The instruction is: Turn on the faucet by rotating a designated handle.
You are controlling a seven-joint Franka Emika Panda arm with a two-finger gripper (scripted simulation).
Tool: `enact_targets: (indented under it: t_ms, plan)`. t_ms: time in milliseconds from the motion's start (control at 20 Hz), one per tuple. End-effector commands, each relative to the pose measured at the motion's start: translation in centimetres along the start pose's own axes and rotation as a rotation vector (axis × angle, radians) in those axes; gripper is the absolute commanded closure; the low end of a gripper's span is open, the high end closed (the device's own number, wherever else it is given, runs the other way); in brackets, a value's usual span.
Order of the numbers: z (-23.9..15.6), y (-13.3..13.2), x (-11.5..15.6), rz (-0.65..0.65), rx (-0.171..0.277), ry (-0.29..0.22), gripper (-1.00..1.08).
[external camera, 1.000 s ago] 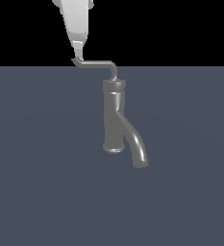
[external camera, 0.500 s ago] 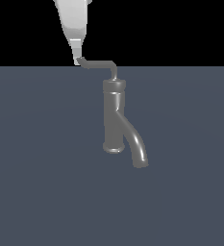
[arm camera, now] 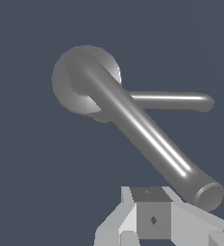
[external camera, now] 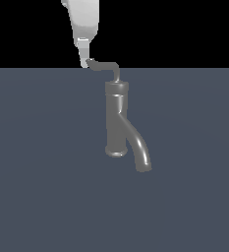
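Observation:
The dark grey faucet (external camera: pixel 117 118) stands upright on the slate floor, its curved spout (external camera: pixel 141 158) running down toward the exterior view's right. The thin handle (external camera: pixel 104 65) leaves the collar and reaches toward the exterior view's left. My white gripper (external camera: pixel 85 62) comes down from above with its fingers together, its tip against the handle's hooked end, holding nothing. In the wrist view the handle (arm camera: pixel 147 139) looms large and runs from the round collar (arm camera: pixel 70 86) to my gripper (arm camera: pixel 152 211). The spout (arm camera: pixel 171 101) lies beyond it.
A flat slate-grey floor (external camera: pixel 42 187) surrounds the faucet on all sides. Black background lies above its far edge. No other objects show.
My gripper has moved toward the exterior view's right, staying against the handle's tip. The handle has swung with it and now looks shorter.

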State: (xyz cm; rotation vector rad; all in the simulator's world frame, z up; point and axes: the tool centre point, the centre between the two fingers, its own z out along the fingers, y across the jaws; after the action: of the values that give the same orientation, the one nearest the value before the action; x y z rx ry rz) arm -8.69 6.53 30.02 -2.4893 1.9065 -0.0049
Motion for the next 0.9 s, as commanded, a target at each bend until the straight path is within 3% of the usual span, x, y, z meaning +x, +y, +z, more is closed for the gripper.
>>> enact_targets:
  t_ms: [0, 500, 600, 850]
  plan:
    - [0.0, 1.1, 1.5, 0.018, -0.004, 0.001, 1.08]
    - [0.0, 4.6, 4.3, 0.02, -0.007, 0.001, 1.08]
    - [0.0, 3.9, 3.3, 0.005, -0.003, 0.002, 1.08]
    - [0.0, 4.3, 6.4, 0.01, -0.005, 0.002, 1.08]
